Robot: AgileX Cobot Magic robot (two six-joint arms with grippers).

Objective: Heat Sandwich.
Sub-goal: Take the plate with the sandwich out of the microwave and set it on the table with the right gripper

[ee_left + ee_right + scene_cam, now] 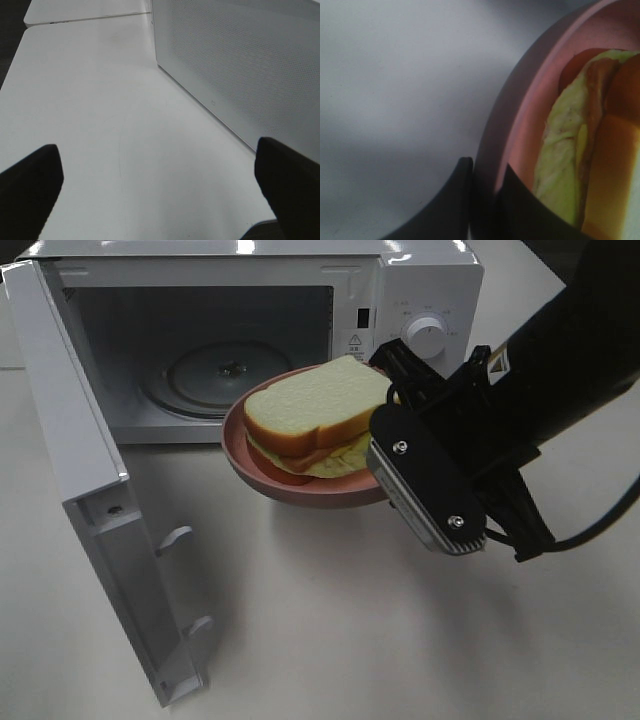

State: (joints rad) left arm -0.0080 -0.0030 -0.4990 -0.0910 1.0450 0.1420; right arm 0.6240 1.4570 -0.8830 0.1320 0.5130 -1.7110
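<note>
1. Jaws of the right gripper (485,192) are pinched tight on the rim of the pink plate (290,485), one finger on the outside and one on the inside.
2. On that plate lies the sandwich (318,412), held up in the air just in front of the open microwave (250,335).
3. From the jaws, the sandwich lies toward the microwave's mouth, so the plate leads and the arm follows behind it.
4. Inside, the glass turntable (215,375) sits low and a bit to the left of the plate.
5. It looks like the plate must go forward and left to land on it.
6. Only the right arm is near; the left gripper (160,197) has its jaws spread wide and holds nothing, out beside the microwave's dotted wall.
7. The microwave door (95,500) stands swung open on the left, clear of the plate.
</note>
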